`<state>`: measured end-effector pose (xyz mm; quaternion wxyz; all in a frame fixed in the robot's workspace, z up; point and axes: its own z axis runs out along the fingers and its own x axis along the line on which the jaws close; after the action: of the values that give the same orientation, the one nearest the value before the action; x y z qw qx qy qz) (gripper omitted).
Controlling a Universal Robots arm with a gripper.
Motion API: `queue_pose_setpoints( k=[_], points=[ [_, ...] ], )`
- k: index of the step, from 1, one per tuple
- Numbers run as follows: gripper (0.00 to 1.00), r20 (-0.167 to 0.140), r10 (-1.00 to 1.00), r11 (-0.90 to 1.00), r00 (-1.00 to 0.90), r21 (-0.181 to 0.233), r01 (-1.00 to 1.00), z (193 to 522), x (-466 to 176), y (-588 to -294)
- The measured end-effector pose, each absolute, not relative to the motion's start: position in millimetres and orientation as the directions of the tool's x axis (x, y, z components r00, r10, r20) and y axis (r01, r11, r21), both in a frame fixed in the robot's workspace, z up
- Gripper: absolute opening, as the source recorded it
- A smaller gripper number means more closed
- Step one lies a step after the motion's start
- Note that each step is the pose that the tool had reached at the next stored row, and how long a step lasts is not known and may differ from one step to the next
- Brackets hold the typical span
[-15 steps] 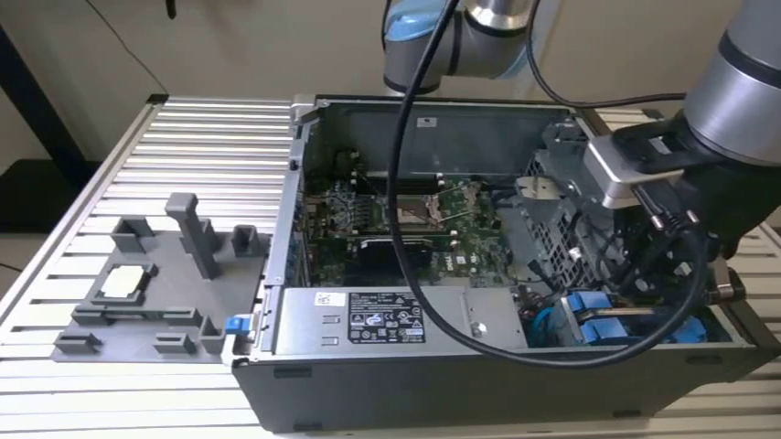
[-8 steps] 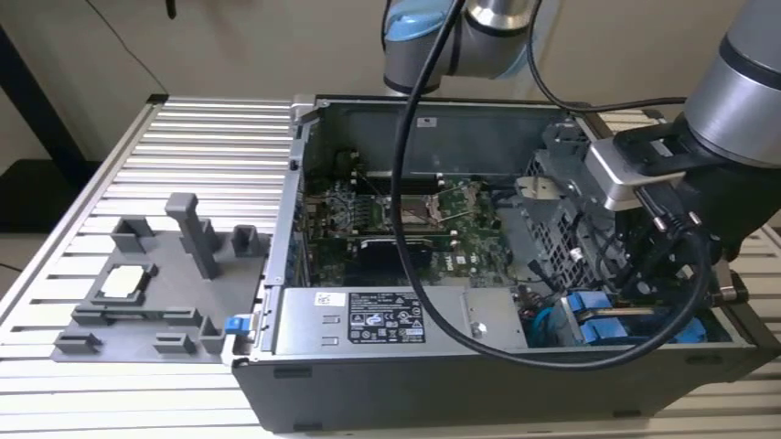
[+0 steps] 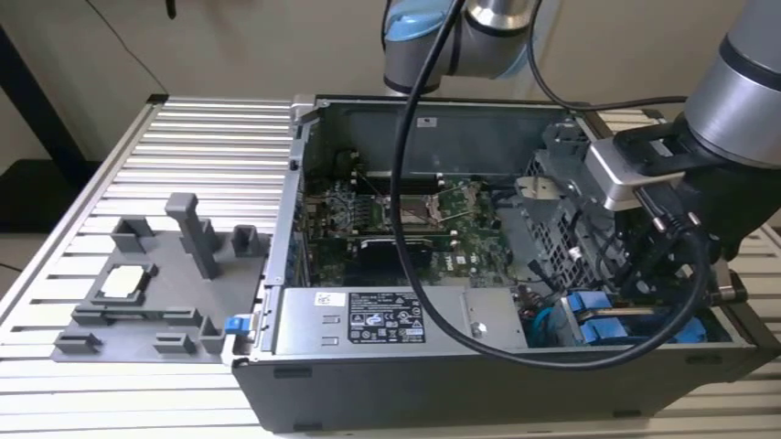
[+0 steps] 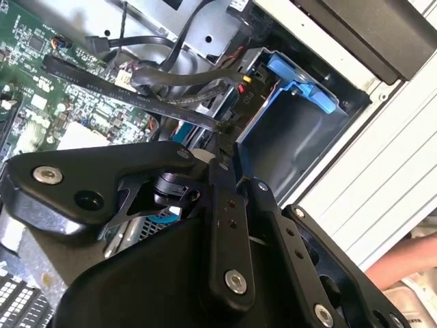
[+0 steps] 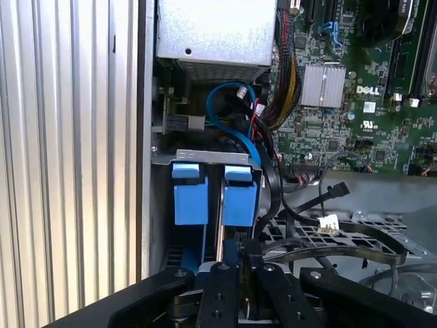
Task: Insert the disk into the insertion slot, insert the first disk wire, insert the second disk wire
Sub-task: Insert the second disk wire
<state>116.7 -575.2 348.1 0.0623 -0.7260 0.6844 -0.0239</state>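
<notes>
The black claw [image 5: 235, 263] is lowered into the blue-railed dark grey insertion slot [image 5: 205, 198] at the black computer case's [image 3: 488, 384] corner; it is nearly closed.

Arm [image 3: 732, 101] bent downward, gripper [image 5: 235, 273] fingers nearly closed.

The disk [image 3: 606, 327] sits inside the insertion slot [image 3: 635, 322], at the case's front corner on the exterior view's right; its bright blue carrier shows as two upright blue tabs side by side. In the first wrist view the same blue carrier tabs [image 5: 208, 197] stand just beside the case wall. The slot [image 4: 287, 140] is a grey metal bay with a blue plastic tab at its mouth.
</notes>
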Motion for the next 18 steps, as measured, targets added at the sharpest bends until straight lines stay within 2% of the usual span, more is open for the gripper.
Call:
queue_pose_setpoints(
  k=[2, 3, 5, 9, 13, 14, 15, 18],
  points=[
    [0.18, -0.053, -0.997, -0.056, 0.063, -0.124, -0.991, 348.0, 116.8, -575.1],
    [0.25, -0.054, -0.997, -0.056, 0.063, -0.126, -0.991, 347.8, 116.8, -575.2],
    [0.25, -0.060, -0.996, -0.055, 0.064, -0.130, -0.990, 347.4, 116.6, -575.3],
    [0.25, -0.127, -0.990, -0.047, 0.064, -0.135, -0.990, 347.4, 116.6, -575.8],
    [0.25, -0.137, -0.988, -0.045, 0.064, -0.135, -0.990, 347.4, 116.6, -579.5],
    [0.23, -0.139, -0.988, -0.045, 0.064, -0.135, -0.990, 347.4, 116.5, -580.6],
    [0.16, -0.142, -0.988, -0.044, 0.064, -0.135, -0.990, 347.4, 116.5, -581.5],
    [0.16, -0.158, -0.985, -0.042, 0.064, -0.136, -0.990, 347.4, 116.5, -584.1]
  ],
)
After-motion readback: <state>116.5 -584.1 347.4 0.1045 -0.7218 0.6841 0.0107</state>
